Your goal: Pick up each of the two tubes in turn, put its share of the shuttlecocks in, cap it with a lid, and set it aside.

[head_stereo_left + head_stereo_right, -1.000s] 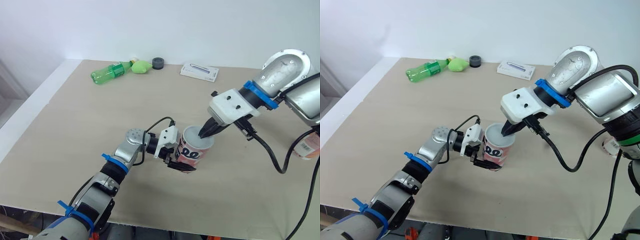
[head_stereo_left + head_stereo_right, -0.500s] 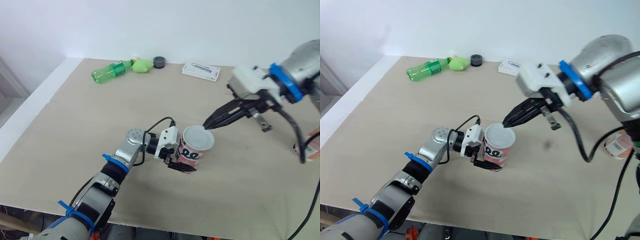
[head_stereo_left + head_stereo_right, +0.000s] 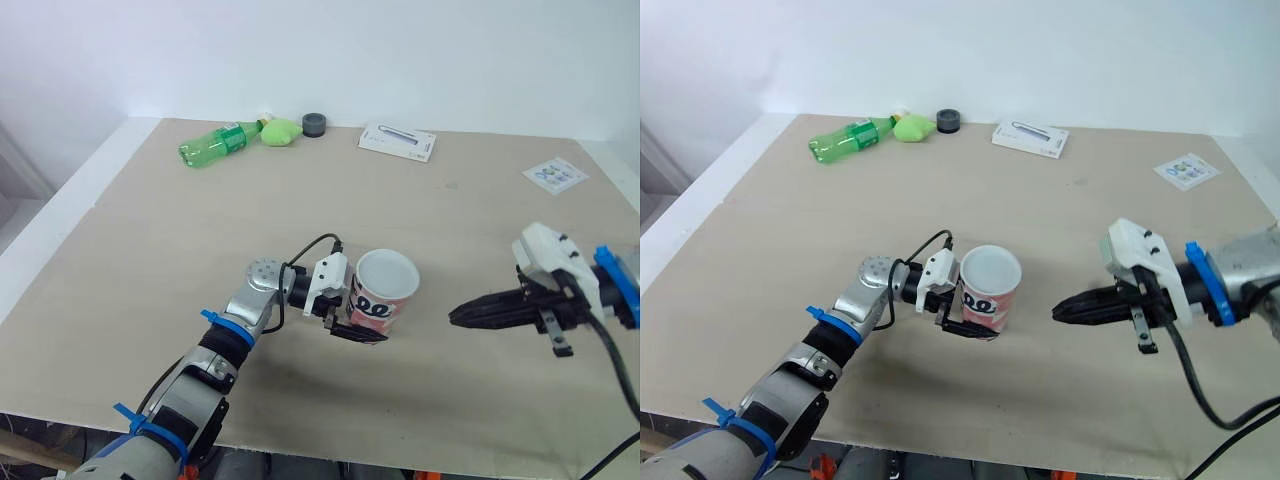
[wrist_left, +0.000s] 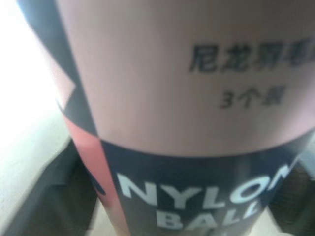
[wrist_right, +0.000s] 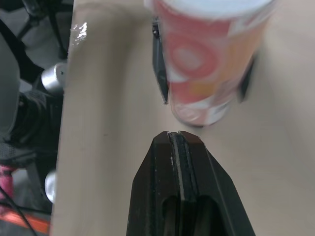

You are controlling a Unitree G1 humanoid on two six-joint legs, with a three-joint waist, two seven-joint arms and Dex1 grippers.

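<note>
- My left gripper (image 3: pixel 352 320) clamps the tube (image 3: pixel 383 298) from its 9 o'clock, upright near the centre of the table (image 3: pixel 200 230).
- White lid (image 3: pixel 387 273) on top: this tube looks capped.
- My right gripper (image 3: pixel 458 317), pinched closed and empty, is moving, off the tube's 3 o'clock.
- Remaining: set aside, then the second tube.

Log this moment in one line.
left end effector: shut on tube | right end effector: shut, apart from tube | tube: upright
</note>
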